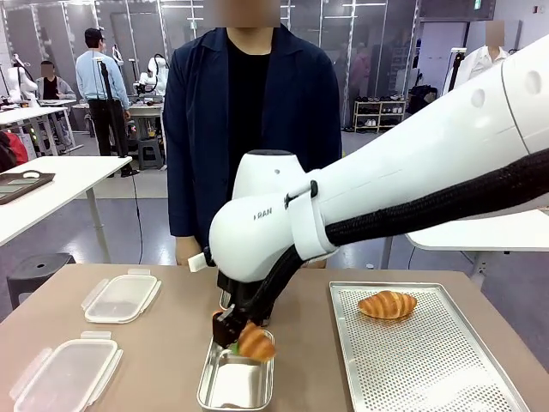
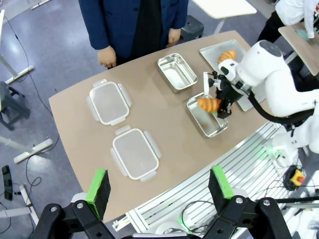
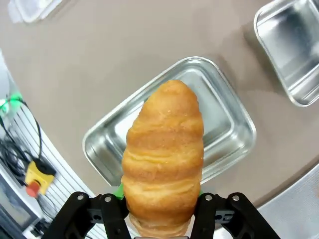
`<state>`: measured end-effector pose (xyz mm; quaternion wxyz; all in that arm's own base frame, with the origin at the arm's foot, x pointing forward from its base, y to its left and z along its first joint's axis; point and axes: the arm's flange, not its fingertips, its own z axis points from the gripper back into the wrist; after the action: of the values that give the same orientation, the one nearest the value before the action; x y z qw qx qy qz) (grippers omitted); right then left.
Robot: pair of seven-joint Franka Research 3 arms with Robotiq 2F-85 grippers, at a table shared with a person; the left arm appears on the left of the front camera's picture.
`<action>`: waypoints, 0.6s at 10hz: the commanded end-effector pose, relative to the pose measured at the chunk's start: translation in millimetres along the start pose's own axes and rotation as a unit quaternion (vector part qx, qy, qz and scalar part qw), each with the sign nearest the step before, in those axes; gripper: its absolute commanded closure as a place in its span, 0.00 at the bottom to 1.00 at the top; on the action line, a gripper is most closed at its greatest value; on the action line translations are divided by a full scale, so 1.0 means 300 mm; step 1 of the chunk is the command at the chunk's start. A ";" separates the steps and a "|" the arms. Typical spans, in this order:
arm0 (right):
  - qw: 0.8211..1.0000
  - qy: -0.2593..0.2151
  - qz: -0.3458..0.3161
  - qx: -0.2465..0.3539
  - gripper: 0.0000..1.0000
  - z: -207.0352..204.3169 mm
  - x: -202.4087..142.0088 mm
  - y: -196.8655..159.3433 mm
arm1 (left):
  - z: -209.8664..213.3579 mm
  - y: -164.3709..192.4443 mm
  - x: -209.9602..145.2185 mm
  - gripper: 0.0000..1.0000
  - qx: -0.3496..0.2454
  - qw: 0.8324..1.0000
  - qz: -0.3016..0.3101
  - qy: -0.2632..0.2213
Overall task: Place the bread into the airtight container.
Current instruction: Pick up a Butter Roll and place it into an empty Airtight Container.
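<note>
One croissant (image 3: 163, 159) (in right tool (image 1: 232, 337))

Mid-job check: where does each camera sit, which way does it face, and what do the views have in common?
Front: between the arms, facing the person across the table; right arm, right claw holding the croissant.
Left wrist: high above the table, looking down; open left claw at the bottom edge.
Right wrist: looking down along its fingers at the croissant over the steel container.
Shared: all three show croissant and container.

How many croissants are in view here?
2. The held croissant is in the right gripper above the near steel container; the other croissant lies on the perforated tray.
</note>
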<state>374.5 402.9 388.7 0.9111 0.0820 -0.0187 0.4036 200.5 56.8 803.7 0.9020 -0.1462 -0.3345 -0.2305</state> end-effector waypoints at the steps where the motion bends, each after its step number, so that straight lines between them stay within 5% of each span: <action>1: 0.994 -0.010 -0.111 0.008 0.59 -0.064 -0.022 0.059 | 0.007 -0.004 0.010 0.00 -0.003 1.000 -0.003 -0.002; 6: 0.953 -0.029 -0.300 0.021 0.59 -0.117 -0.058 0.051 | 0.007 -0.004 0.010 0.00 -0.003 1.000 -0.003 -0.002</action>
<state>357.0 401.6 357.2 0.9837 0.1097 0.0068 0.1425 200.5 56.8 803.7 0.9020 -0.1462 -0.3345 -0.2305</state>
